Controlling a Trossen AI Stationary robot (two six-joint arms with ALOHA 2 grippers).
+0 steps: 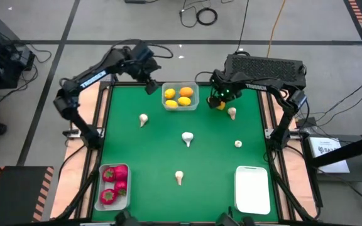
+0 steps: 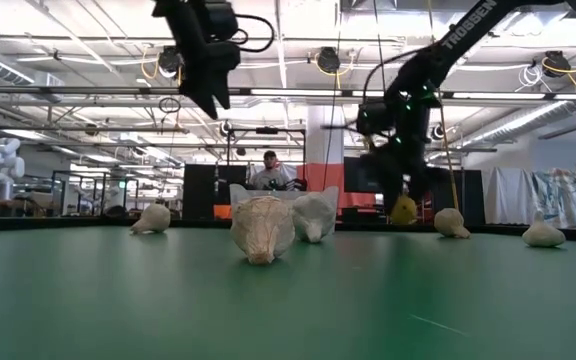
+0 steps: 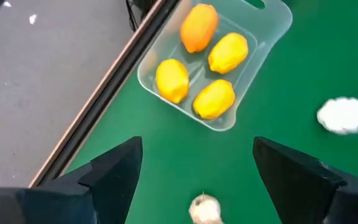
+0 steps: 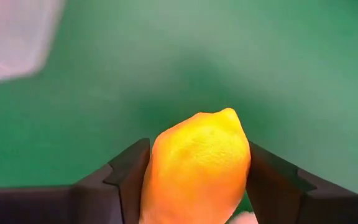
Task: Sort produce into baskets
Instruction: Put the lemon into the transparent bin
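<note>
My right gripper (image 1: 219,102) is shut on a yellow lemon (image 4: 197,165) just right of the far basket (image 1: 195,105), which holds several yellow and orange lemons (image 3: 194,68). The held lemon also shows in the low view (image 2: 403,210). My left gripper (image 1: 151,85) hangs open and empty above the table's far left, beside that basket (image 3: 272,25). Several whitish garlic bulbs lie loose on the green table. The near left basket (image 1: 101,182) holds red pieces (image 1: 114,176). The near right basket (image 1: 252,188) shows nothing inside. My right gripper pinches the lemon's two sides (image 4: 157,168) between its two fingers (image 4: 126,174). The fingers point down from above. The lemon's pointed end (image 4: 229,115) sticks out past the fingertips. In the low view the lemon hangs below the gripper, a little above the table.
One garlic bulb lies close to the right gripper, toward the near side. Another (image 3: 205,208) lies below the left gripper's fingers. The table's raised wooden rails (image 1: 96,100) run along both sides. A person (image 2: 270,170) sits beyond the far edge.
</note>
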